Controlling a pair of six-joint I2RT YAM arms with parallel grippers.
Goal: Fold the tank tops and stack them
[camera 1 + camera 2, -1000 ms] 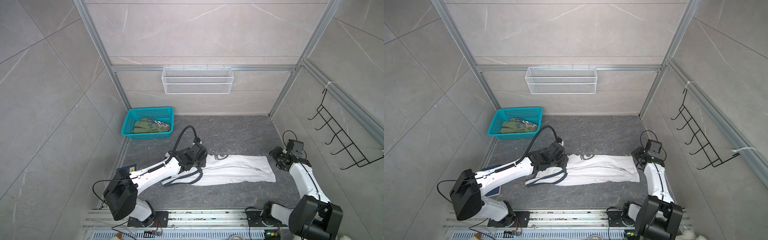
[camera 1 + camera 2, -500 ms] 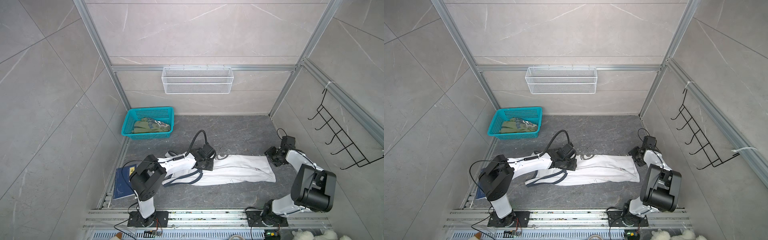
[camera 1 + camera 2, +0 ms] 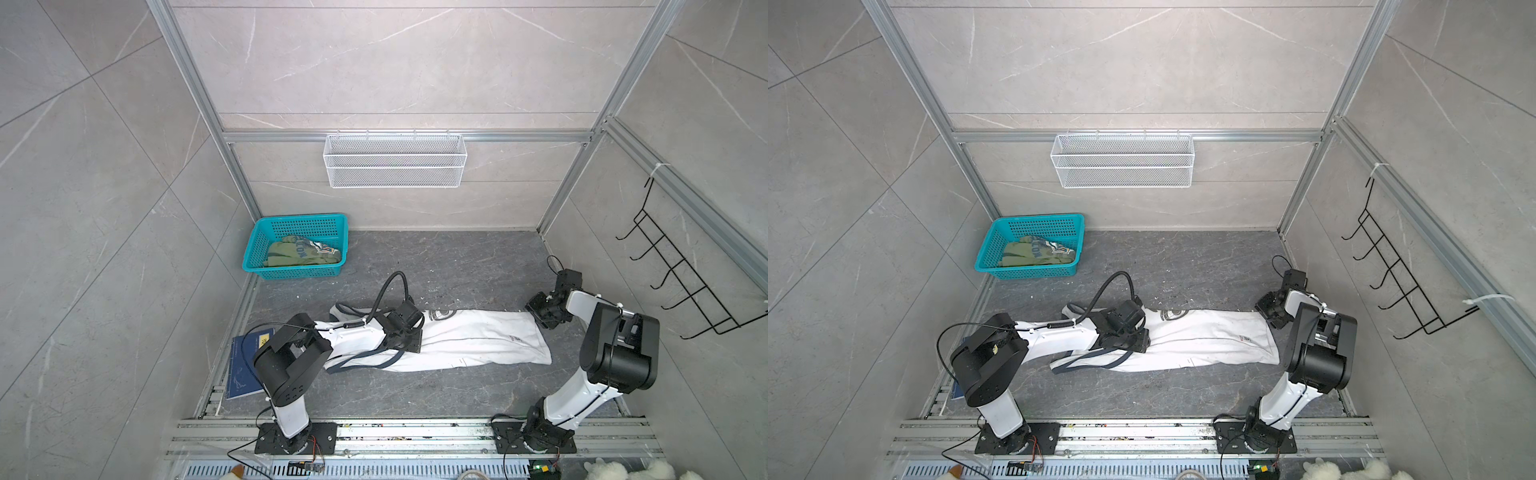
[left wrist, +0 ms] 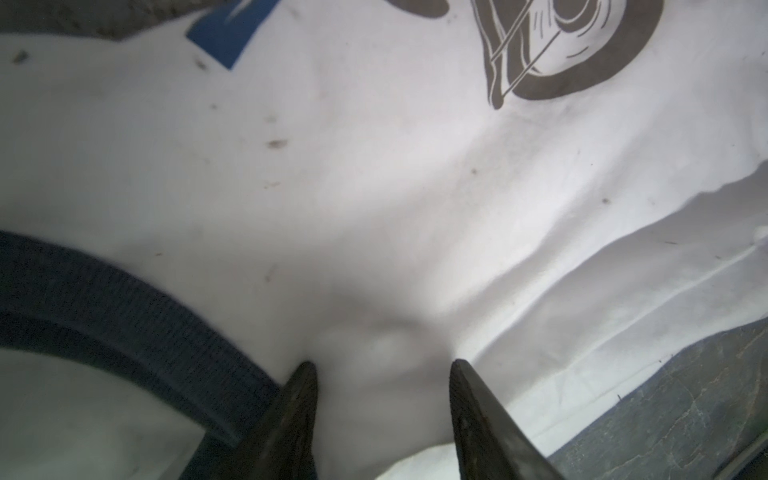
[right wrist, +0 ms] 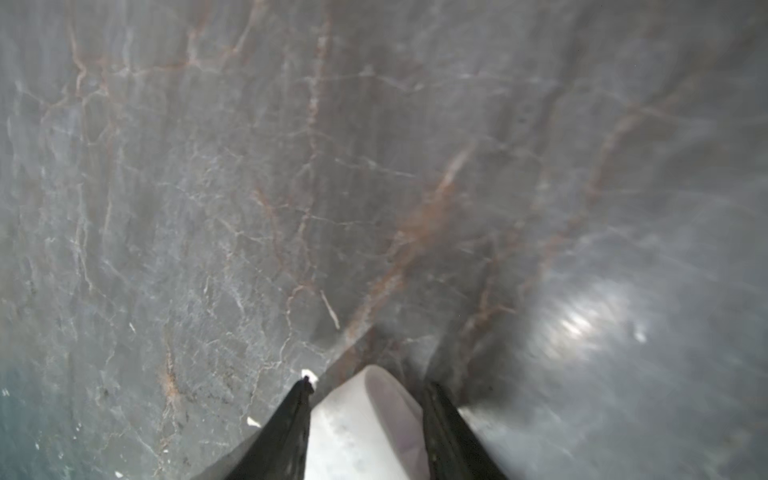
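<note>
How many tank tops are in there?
2. The white tank top lies stretched out on the floor; the olive green tank top is bunched in the teal basket, which may hide more.

white tank top (image 3: 478, 345): navy trim, folded into long strip, flat on bench (image 3: 457, 266) | olive tank top (image 3: 291, 255): crumpled in teal basket (image 3: 299, 219)

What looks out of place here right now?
A dark blue book lies at the left edge of the grey mat, partly hidden by the left arm; it has no part in folding laundry. The olive green cloth tank top sits crumpled in the teal plastic basket.
</note>
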